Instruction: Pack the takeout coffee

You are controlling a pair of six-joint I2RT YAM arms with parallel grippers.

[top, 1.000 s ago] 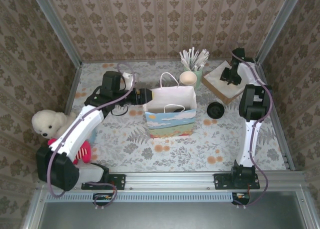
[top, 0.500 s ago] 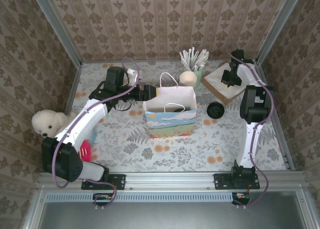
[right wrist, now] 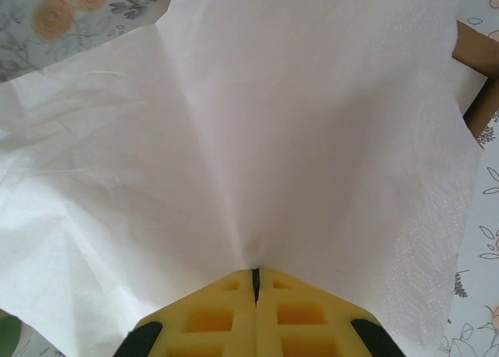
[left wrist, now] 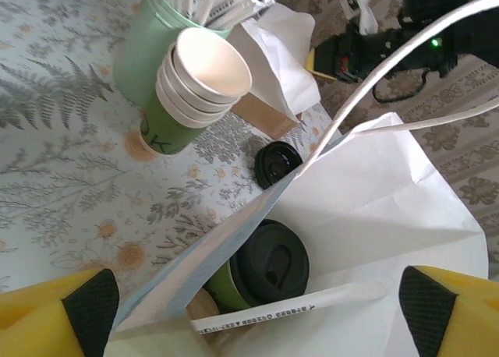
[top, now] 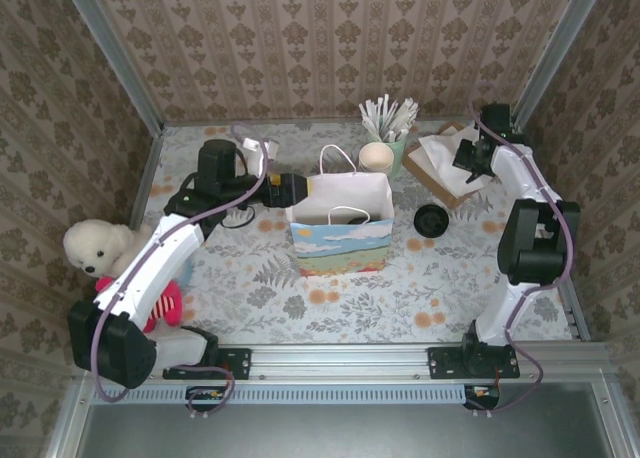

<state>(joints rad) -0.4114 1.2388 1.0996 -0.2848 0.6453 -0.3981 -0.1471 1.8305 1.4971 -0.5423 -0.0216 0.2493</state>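
The takeout coffee (left wrist: 269,275), a green cup with a black lid, stands inside the white paper bag (left wrist: 390,185). In the top view its dark lid (top: 345,216) shows through the bag's mouth (top: 340,193). My left gripper (left wrist: 257,310) hovers open at the bag's left rim (top: 300,190), fingers spread wide on either side of the opening and touching nothing. My right gripper (right wrist: 255,275) is shut on a white napkin (right wrist: 257,139), pinching it at the middle. In the top view that gripper (top: 468,158) holds the napkin (top: 443,150) above the brown box (top: 432,181) at the back right.
A stack of lidless white and green cups (top: 377,158) (left wrist: 195,84) leans beside a green holder of white sticks (top: 392,128) behind the bag. A loose black lid (top: 431,219) (left wrist: 278,162) lies right of the bag. A white plush toy (top: 95,246) sits at the left wall.
The left gripper's fingers have spread wider over the bag. The right gripper has shut on the napkin and risen, pulling it upward.
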